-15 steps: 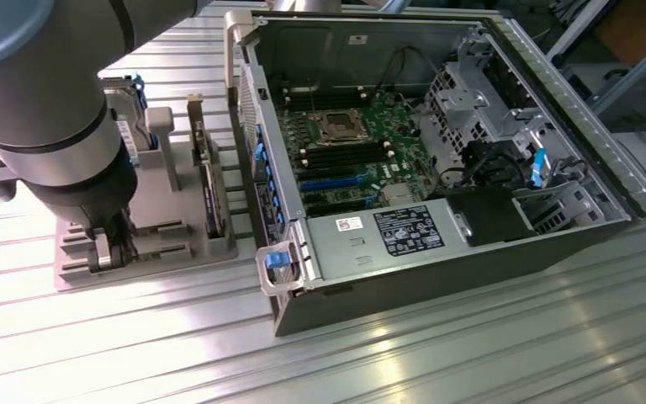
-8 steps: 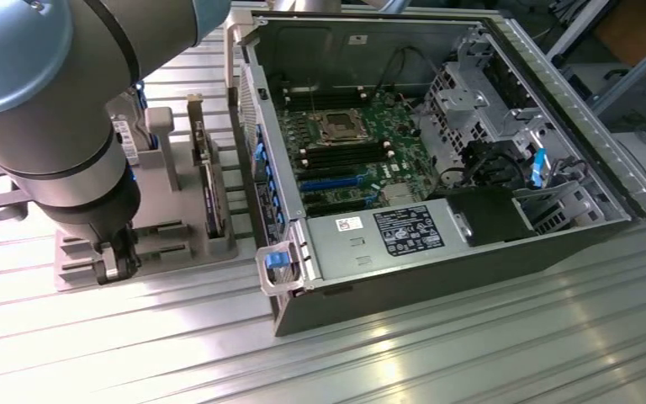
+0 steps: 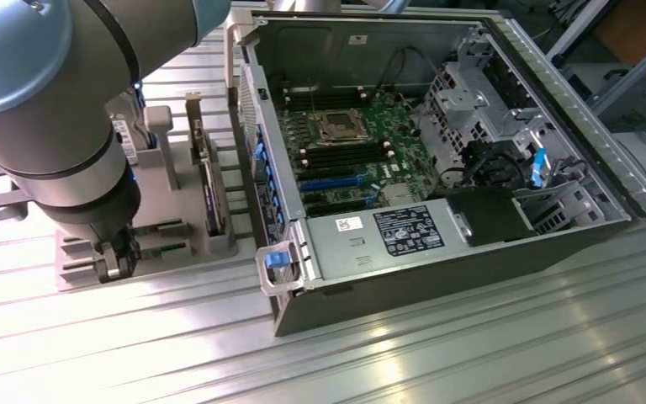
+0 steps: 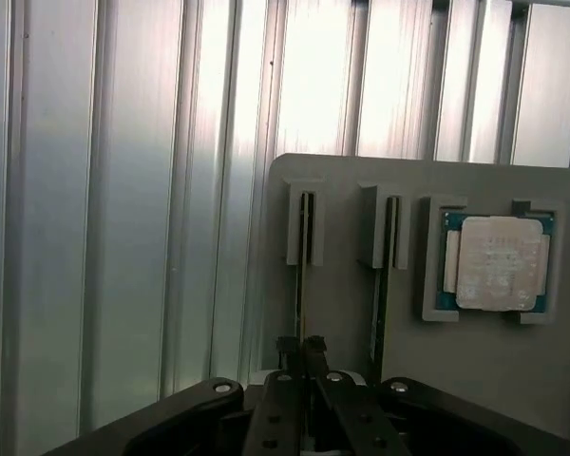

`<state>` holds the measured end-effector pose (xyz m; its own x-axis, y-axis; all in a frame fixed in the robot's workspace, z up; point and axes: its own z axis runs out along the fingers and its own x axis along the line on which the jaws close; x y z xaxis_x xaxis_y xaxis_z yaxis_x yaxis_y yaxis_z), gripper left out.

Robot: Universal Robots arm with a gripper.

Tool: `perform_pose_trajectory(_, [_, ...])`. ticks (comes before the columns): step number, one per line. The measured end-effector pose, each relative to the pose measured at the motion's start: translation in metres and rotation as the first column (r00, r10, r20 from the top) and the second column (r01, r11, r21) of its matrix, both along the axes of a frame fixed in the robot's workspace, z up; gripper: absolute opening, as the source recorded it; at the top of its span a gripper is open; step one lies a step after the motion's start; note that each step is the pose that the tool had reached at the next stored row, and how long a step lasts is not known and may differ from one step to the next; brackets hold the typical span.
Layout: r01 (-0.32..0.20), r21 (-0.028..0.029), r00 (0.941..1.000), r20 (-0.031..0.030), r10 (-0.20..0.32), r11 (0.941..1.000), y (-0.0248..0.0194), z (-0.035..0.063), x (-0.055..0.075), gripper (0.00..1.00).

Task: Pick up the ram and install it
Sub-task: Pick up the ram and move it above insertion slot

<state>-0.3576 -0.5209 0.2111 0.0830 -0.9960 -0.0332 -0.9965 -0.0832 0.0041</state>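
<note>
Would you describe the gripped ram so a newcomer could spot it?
Find the grey holder beside the open computer case. Two thin sticks stand edge-on in its slots: the ram is the one at the end effector, farther from the silver CPU chip than its neighbour.

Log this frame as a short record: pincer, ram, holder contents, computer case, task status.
pincer: shut on the ram's edge, down at the grey holder
ram: standing on edge in a slot of the grey holder, not lifted out
neighbouring slot: second stick standing in it
CPU chip: lying in its pocket on the holder
computer case: open, to the exterior view's right of the holder, motherboard exposed
status: ram gripped, not yet installed
</note>
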Motion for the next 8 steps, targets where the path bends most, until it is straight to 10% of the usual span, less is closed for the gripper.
perform_pose_trajectory(5, [0.000, 0.0000, 1.0000, 0.0000, 0.000, 1.0000, 0.0000, 0.0126, 0.000, 0.12])
perform_pose_trajectory(8, [0.000, 0.0000, 1.0000, 0.0001, 0.000, 1.0000, 0.0000, 0.0395, 0.000, 0.12])
